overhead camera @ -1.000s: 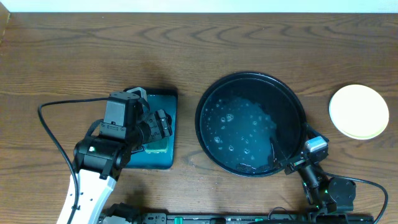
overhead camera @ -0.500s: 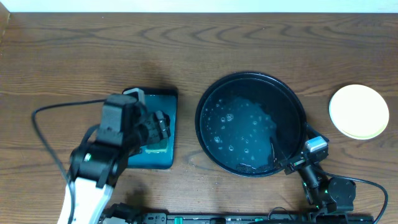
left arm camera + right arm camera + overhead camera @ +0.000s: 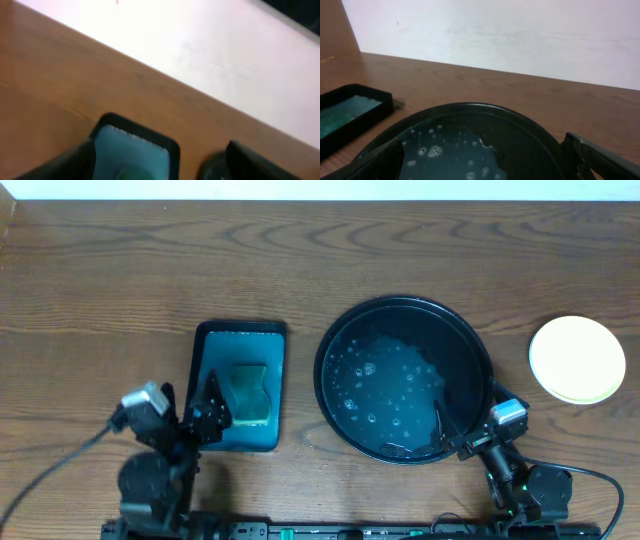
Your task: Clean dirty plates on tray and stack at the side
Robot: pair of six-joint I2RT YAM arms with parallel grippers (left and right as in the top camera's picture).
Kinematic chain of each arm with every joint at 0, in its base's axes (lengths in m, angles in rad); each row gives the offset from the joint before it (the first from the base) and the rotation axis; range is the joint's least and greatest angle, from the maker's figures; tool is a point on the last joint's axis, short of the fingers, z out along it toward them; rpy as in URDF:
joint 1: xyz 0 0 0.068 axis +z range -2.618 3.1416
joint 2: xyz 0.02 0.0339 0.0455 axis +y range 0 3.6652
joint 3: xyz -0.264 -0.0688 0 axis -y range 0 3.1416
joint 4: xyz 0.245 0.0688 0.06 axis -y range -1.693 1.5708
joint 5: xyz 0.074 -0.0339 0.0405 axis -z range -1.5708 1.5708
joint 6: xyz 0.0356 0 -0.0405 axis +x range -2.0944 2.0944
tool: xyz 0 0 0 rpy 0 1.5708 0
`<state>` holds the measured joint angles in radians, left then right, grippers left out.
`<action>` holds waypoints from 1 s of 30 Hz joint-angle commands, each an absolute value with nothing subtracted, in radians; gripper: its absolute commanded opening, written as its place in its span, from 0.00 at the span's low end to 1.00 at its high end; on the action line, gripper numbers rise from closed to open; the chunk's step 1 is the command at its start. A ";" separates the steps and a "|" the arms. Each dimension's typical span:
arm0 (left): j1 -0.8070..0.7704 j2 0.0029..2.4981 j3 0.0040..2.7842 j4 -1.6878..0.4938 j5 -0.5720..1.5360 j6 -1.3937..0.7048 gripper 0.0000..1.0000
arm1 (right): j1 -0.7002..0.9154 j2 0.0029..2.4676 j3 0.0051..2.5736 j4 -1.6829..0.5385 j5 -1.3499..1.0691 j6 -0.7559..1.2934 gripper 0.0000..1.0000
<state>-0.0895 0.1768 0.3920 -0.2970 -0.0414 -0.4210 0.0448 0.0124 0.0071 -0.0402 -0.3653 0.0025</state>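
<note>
Plates (image 3: 577, 358) look stacked, yellow on top, on the surface (image 3: 400, 250) right of the black tray (image 3: 321, 370), which holds just sudsy water. Left claw (image 3: 203, 412) has pulled back off the teal tray (image 3: 238, 348), sponge (image 3: 248, 393) left there. Both it and the right claw (image 3: 450, 438) gape empty, so it looks done to me.

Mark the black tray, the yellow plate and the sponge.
black tray (image 3: 400, 300): overhead view, on its far rim.
yellow plate (image 3: 577, 358): overhead view, centre of its face.
sponge (image 3: 249, 392): overhead view, middle of its top.
</note>
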 commanded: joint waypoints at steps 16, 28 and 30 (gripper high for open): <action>-0.080 0.001 0.004 -0.025 -0.098 -0.434 0.83 | 0.039 0.007 0.006 -0.045 -0.359 -0.009 0.99; -0.080 0.004 0.004 -0.063 -0.098 -0.434 0.83 | 0.039 0.007 0.006 -0.045 -0.359 -0.009 0.99; -0.080 0.004 0.004 -0.063 -0.098 -0.434 0.83 | 0.039 0.007 0.006 -0.045 -0.359 -0.009 0.99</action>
<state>-0.0856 0.0101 0.0212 -0.0219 -0.0818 -0.4297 0.0444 0.0120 0.0071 -0.0402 -0.3653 0.0025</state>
